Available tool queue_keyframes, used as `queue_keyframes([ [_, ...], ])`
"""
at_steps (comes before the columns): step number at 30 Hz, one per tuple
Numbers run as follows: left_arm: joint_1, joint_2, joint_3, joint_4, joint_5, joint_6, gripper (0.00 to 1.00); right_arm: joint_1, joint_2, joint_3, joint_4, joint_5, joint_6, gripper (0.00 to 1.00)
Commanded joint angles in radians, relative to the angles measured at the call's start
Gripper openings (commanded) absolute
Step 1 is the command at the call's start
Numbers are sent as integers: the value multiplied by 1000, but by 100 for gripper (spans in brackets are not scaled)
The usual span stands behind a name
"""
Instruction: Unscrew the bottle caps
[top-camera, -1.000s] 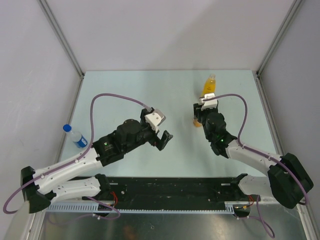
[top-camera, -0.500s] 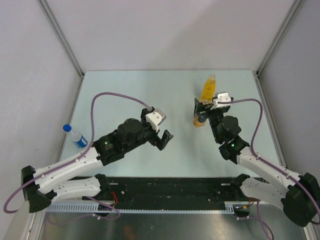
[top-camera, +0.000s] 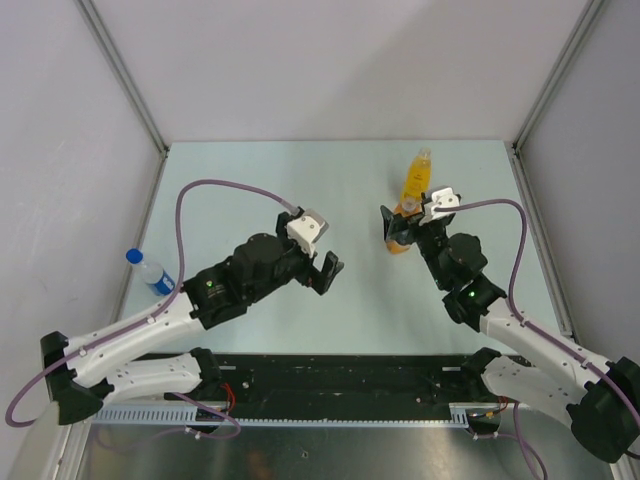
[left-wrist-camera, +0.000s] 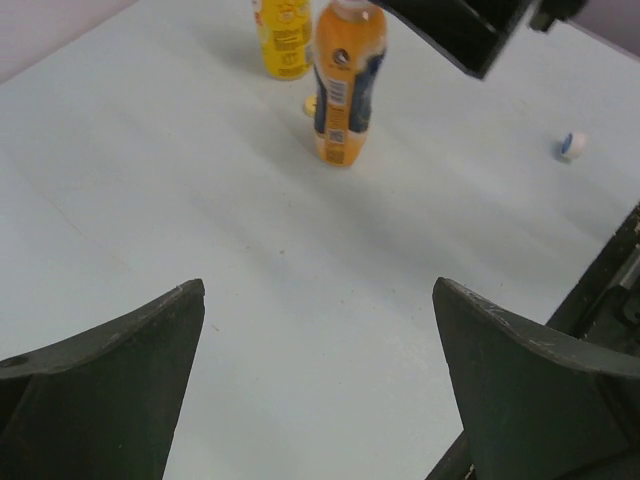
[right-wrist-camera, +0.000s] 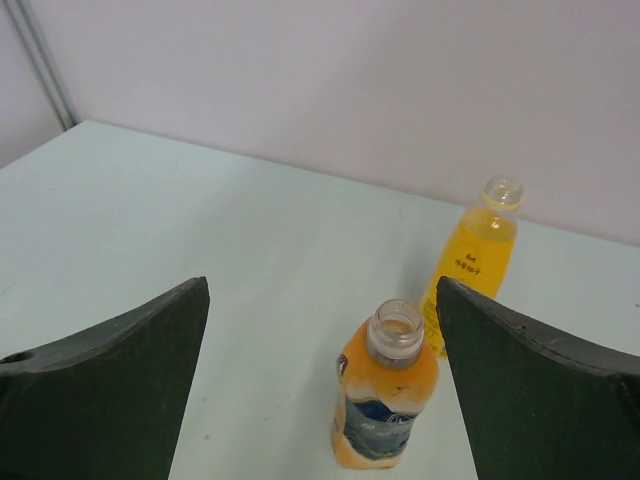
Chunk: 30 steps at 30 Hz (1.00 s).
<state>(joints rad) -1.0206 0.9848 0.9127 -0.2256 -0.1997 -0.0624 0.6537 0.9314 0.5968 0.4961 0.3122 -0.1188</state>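
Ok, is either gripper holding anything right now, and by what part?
Nothing is held. The left gripper and right gripper are both open and empty; the short orange bottle stands free, untouched.

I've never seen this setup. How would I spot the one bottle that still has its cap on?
Start at the pale green table and go to its left edge. The clear water bottle sits alone there, far from the other two on the right. It wears a blue cap, while the tall yellow bottle and the short orange bottle have open necks.
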Motion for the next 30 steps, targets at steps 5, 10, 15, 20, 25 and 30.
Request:
queue_keyframes([
  [5, -1, 37, 146, -99, -242, -58, 100, 6, 1, 56, -49, -68, 100, 99],
  [10, 16, 33, 188, -140, -342, -65, 99, 6, 13, 80, -84, -118, 160, 99],
  [15, 59, 7, 218, -188, -445, -74, 99, 6, 34, 118, -118, -152, 198, 99],
  [20, 152, -52, 227, -242, -470, -112, 99, 5, 64, 157, -156, -194, 230, 99],
  [25, 258, -128, 216, -320, -565, -210, 99, 6, 100, 178, -182, -239, 248, 99],
  [30, 376, -167, 231, -457, -645, -324, 99, 4, 118, 179, -188, -244, 252, 100],
])
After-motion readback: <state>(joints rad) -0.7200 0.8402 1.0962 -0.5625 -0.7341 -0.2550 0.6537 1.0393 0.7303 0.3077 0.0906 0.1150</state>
